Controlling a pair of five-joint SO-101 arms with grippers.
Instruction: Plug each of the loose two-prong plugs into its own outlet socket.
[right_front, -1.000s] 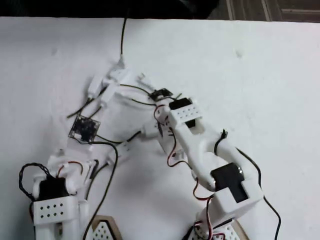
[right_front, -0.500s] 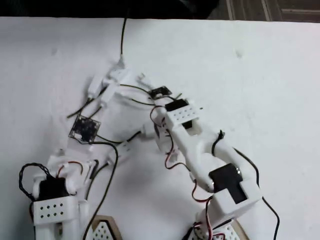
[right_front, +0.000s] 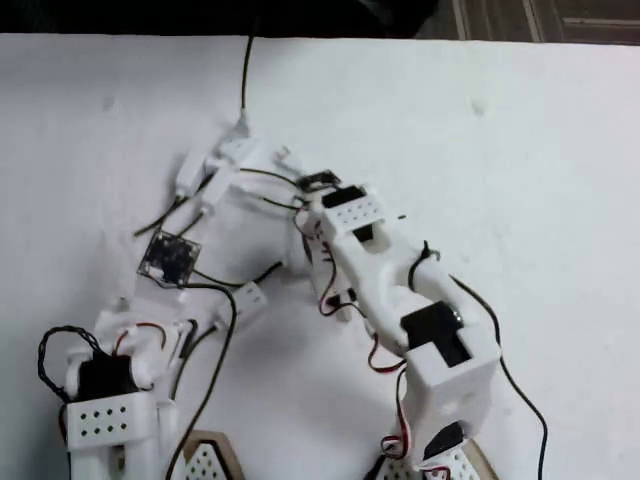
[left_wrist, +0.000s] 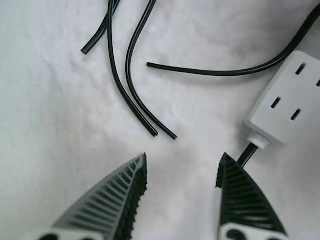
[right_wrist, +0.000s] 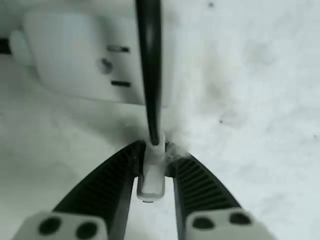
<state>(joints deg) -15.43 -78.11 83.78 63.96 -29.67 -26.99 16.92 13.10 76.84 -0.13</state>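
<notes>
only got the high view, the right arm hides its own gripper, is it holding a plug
Observer: Yes, the right gripper is shut on a small white plug with a black cord.
Operator: plugged in yet
Observer: No, the outlet lies apart from it, two slots showing empty.
Operator: and the left one
Observer: The left gripper is open, holding nothing, over the table near a multi-socket block.
</notes>
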